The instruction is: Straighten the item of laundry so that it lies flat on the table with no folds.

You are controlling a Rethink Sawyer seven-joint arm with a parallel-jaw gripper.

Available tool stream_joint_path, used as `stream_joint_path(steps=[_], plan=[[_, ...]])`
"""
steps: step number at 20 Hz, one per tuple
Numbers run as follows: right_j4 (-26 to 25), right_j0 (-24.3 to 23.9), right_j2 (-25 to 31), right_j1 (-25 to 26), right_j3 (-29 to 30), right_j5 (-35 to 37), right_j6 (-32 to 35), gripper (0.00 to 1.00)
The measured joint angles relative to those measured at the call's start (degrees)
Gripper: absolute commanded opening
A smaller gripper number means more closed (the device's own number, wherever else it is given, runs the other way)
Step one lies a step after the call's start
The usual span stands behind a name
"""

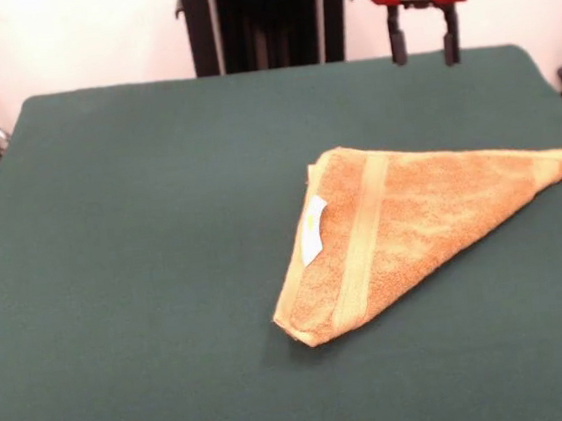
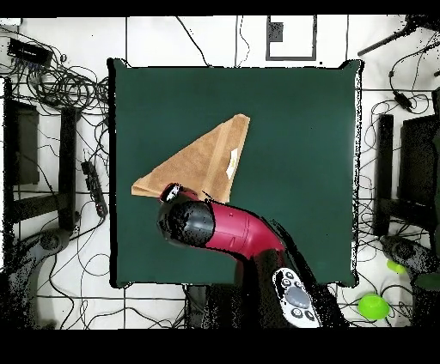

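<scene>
The orange-tan terry towel (image 1: 404, 228) lies on the dark green table (image 1: 146, 265), folded over into a triangle. A flat woven band runs across it and a small white label (image 1: 313, 229) shows near its left edge. In the overhead view the towel (image 2: 202, 159) sits left of the table's (image 2: 301, 129) middle. My gripper (image 1: 424, 45) hangs at the top of the front view, above the table's far edge and behind the towel, with its two dark fingers apart and empty. In the overhead view the red arm's head (image 2: 185, 219) hides the gripper, close beside the towel's near edge.
The robot's black pedestal (image 1: 266, 16) stands behind the table's far edge. Cables and dark equipment (image 2: 51, 86) lie on the floor around the table. A green object (image 2: 374, 305) lies on the floor near the robot's base.
</scene>
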Motion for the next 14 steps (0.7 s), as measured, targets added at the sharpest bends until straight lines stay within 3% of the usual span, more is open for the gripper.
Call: stream_joint_path(steps=[14], plan=[[-2.36,2.51,-2.59,0.06,-3.65,2.6,0.0,1.0]])
